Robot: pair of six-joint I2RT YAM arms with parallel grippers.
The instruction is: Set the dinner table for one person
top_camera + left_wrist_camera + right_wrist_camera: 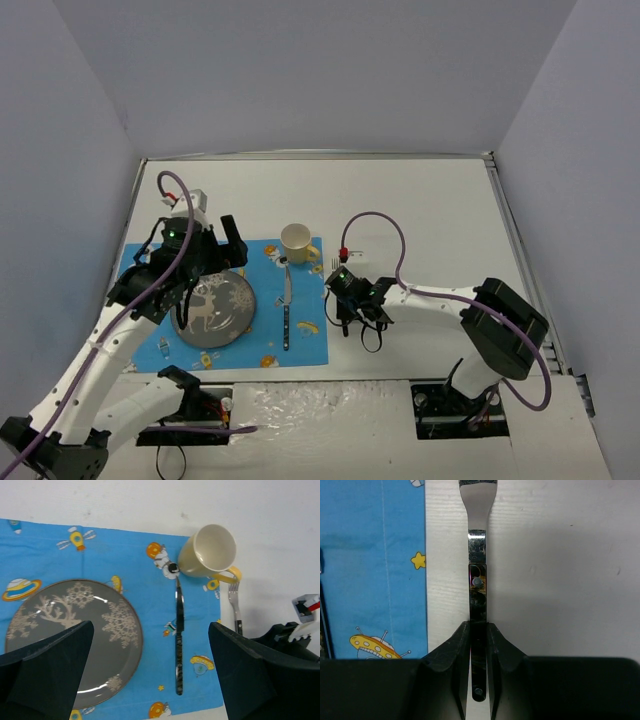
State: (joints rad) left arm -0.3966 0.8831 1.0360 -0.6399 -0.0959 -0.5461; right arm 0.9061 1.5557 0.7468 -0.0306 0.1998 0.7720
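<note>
Smooth white table (420,200) with a thin metal rim sits under everything and runs well past the blue cartoon cloth placemat (125,565). On the mat: one round grey snowflake-print plate (115,630), one slim metal knife (178,640), one cream mug (207,550) at the far right corner. One shiny fork (477,555) is just off the mat's right edge, its dark handle pinched in the right pincer (478,630). Left pincer (151,625) hangs above, spread wide, holding nothing.

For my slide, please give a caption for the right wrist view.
Right gripper shut on the fork handle, over the white table beside the blue placemat.
</note>
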